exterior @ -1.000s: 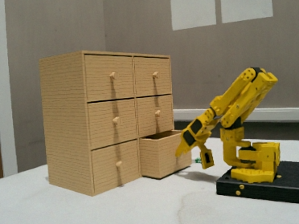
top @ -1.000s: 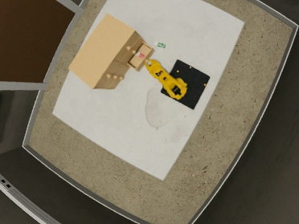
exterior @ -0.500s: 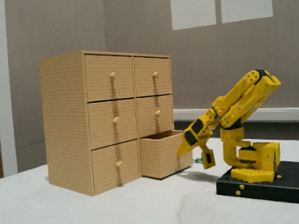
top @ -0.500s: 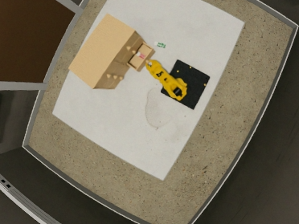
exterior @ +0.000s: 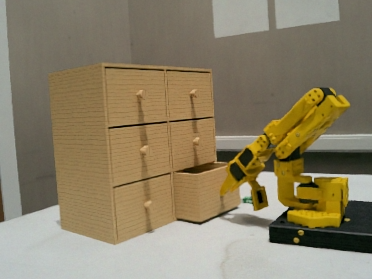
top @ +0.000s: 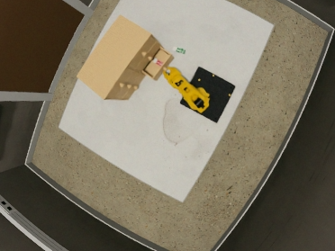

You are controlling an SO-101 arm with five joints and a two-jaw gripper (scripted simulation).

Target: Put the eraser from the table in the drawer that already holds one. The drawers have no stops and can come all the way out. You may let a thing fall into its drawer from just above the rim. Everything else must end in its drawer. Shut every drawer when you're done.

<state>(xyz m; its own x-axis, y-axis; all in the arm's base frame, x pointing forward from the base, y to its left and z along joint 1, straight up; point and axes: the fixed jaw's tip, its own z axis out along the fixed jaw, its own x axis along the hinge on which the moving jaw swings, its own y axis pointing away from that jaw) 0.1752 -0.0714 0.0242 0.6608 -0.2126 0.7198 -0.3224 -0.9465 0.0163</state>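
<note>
The wooden chest (top: 118, 59) (exterior: 135, 148) has six drawers. Its bottom right drawer (exterior: 206, 191) stands pulled out, and a white and red eraser (top: 158, 62) lies inside it. My yellow gripper (top: 167, 70) (exterior: 226, 187) is at this drawer's front face, shut on its knob, which the fingers hide. A white and green eraser (top: 181, 50) lies on the table just beyond the open drawer; in the exterior view only a green bit of it (exterior: 246, 199) shows behind the gripper. The other five drawers are shut.
The arm's black base plate (top: 208, 94) (exterior: 325, 228) sits to the right of the chest on the white mat. A raised grey rim runs around the sandy table surface.
</note>
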